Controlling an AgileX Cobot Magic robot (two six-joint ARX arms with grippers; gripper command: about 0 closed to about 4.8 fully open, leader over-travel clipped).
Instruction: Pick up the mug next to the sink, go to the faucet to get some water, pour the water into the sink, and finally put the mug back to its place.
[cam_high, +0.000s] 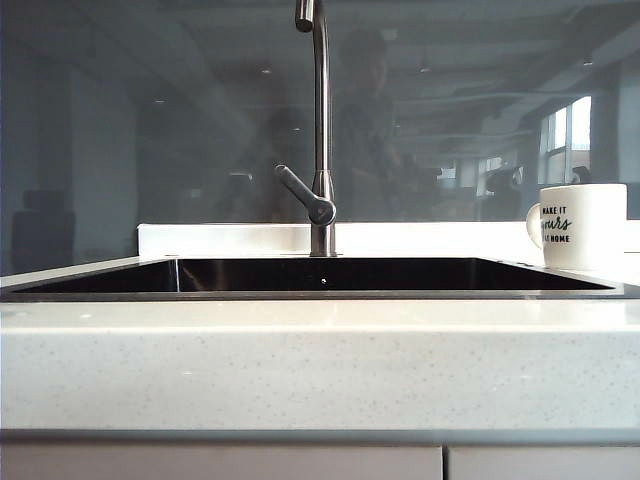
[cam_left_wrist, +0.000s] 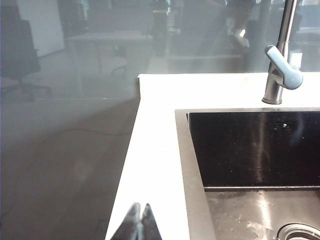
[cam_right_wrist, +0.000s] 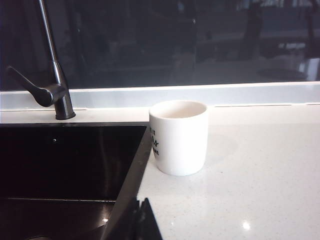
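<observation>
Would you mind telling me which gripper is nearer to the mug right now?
The right. The right gripper, shut, sits at the sink edge just short of the mug; the left gripper, shut, is over the counter beyond the sink's opposite side.

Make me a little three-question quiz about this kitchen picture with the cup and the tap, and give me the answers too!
1. True or false: the mug stands upright on the countertop, not in the sink.
2. Which side of the faucet is the mug on in the exterior view? A left, B right.
3. Fill in: both the left gripper and the right gripper are ____ and hold nothing.

Key: 1 true. 2 B. 3 shut.
</observation>
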